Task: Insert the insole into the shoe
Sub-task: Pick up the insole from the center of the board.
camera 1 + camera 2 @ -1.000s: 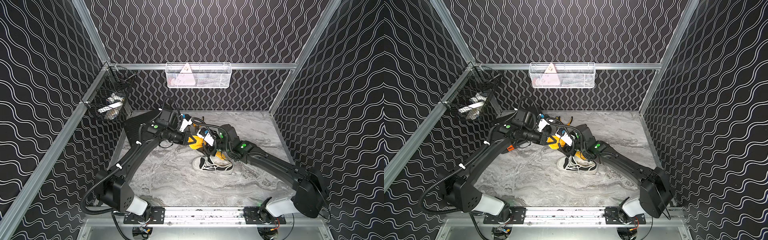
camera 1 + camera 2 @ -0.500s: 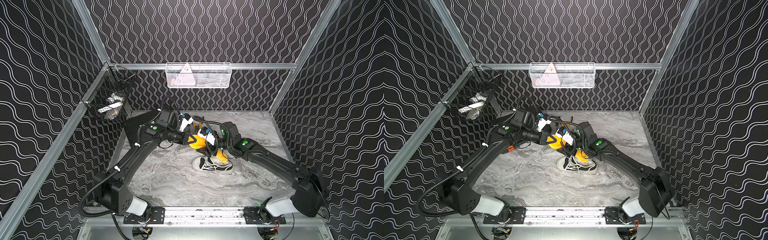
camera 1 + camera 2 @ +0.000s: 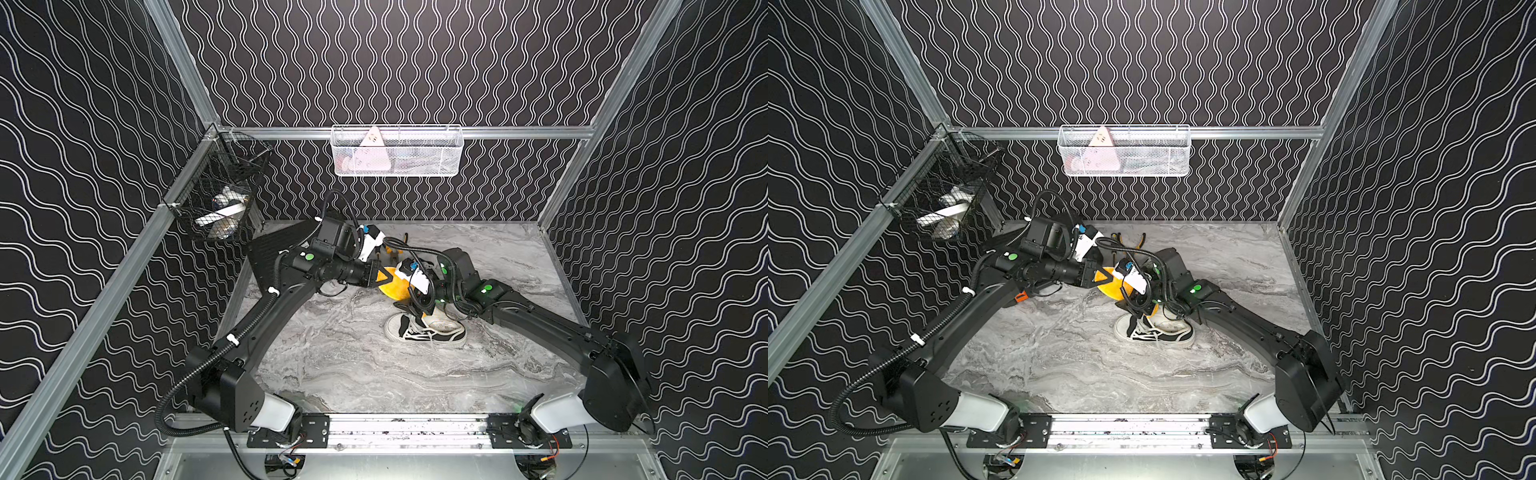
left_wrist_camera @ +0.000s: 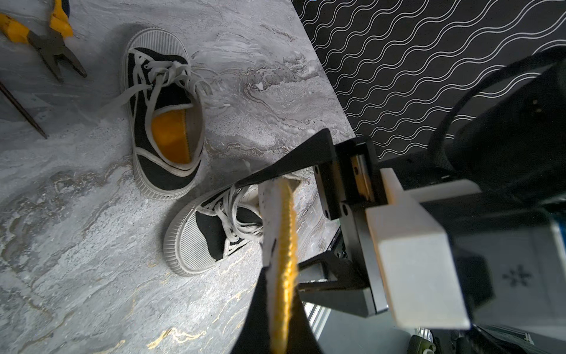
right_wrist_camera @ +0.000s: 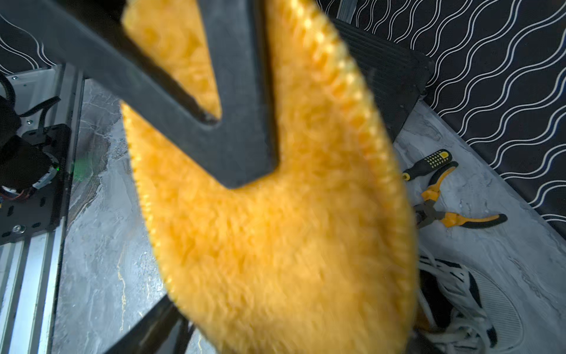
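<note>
The left tool (image 3: 380,281) pinches one end of the orange insole (image 3: 395,286). The insole slants down from it toward the shoe (image 3: 436,332), which sits near the middle of the worktop (image 3: 332,365), toe toward the left edge. The shoe's mouth is just under the insole's low end. The right tool (image 3: 417,308) is spread wide by that low end and is the nearer one to the shoe. I think the low end must now go in toward the toe.
</note>
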